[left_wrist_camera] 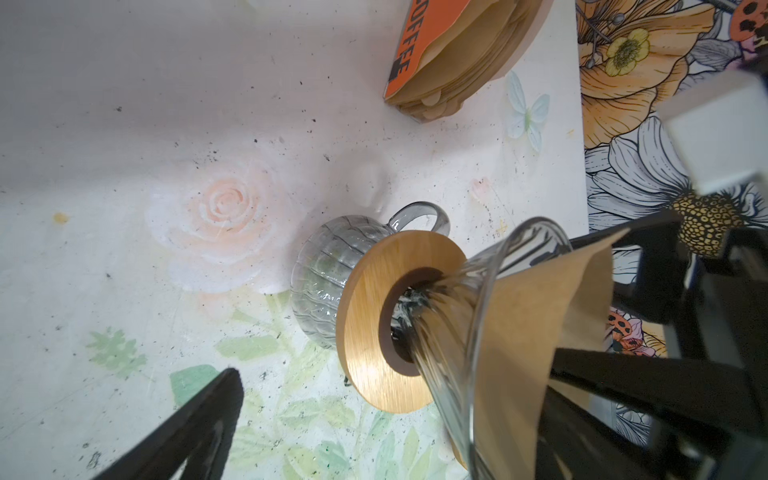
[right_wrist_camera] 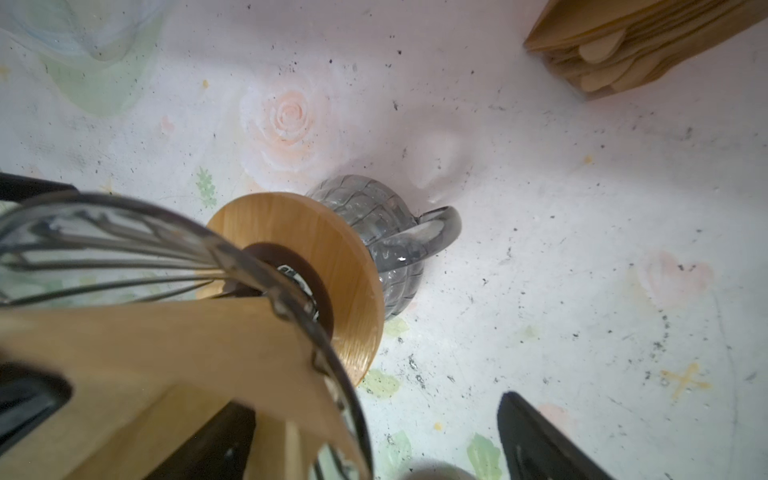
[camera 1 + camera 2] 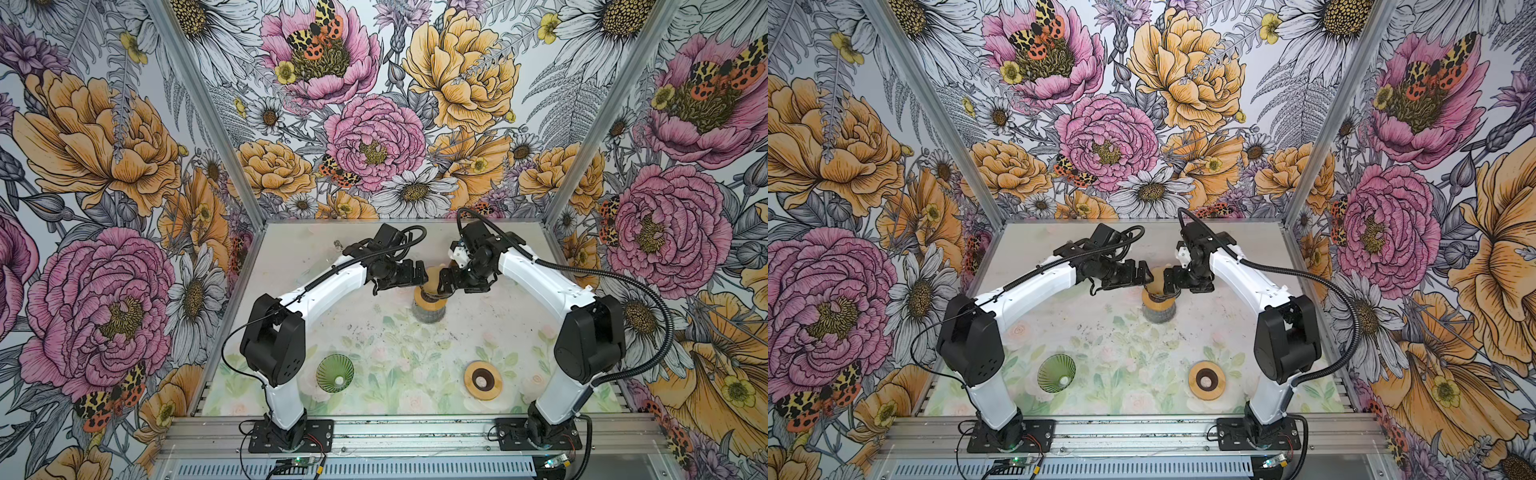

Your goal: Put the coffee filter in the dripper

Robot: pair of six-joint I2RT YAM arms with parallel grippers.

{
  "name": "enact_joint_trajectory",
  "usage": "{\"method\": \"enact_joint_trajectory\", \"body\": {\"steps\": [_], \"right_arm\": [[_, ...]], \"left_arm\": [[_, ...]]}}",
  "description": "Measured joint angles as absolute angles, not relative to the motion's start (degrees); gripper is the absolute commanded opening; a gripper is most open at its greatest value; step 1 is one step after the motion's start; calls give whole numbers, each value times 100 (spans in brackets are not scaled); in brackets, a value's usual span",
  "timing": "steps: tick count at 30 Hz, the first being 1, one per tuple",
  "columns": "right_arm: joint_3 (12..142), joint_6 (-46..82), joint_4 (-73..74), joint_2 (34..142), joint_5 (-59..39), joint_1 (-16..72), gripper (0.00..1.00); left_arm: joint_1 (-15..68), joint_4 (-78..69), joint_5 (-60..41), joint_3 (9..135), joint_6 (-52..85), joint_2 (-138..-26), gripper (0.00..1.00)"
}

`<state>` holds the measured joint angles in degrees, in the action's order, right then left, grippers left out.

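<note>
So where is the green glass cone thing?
In a top view the green cone sits on the table near the front edge, on the left, beside the left arm, with the loose wooden ring off to its right.

You are getting only one readable text here. In the left wrist view, an orange label (image 1: 409, 48) is carrying black capital letters that are spelling "COFFEE", with the first letter clipped by the frame edge. A small black mark is sitting just past the end of the word, too small to make out. The label is lying on the outer face of the pack of brown paper filters (image 1: 469, 66) that is resting on the table.
</note>
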<state>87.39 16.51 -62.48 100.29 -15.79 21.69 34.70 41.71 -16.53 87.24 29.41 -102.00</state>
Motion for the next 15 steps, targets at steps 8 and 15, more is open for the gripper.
{"method": "enact_joint_trajectory", "body": {"steps": [8, 15], "right_arm": [[8744, 1645, -6246, 10235, -1409, 2307, 93], [8768, 1645, -6235, 10307, -1352, 2349, 93]], "left_arm": [[3308, 4169, -1664, 8696, 2851, -10092, 99], [3297, 4169, -1662, 8602, 2832, -10092, 99]]}}
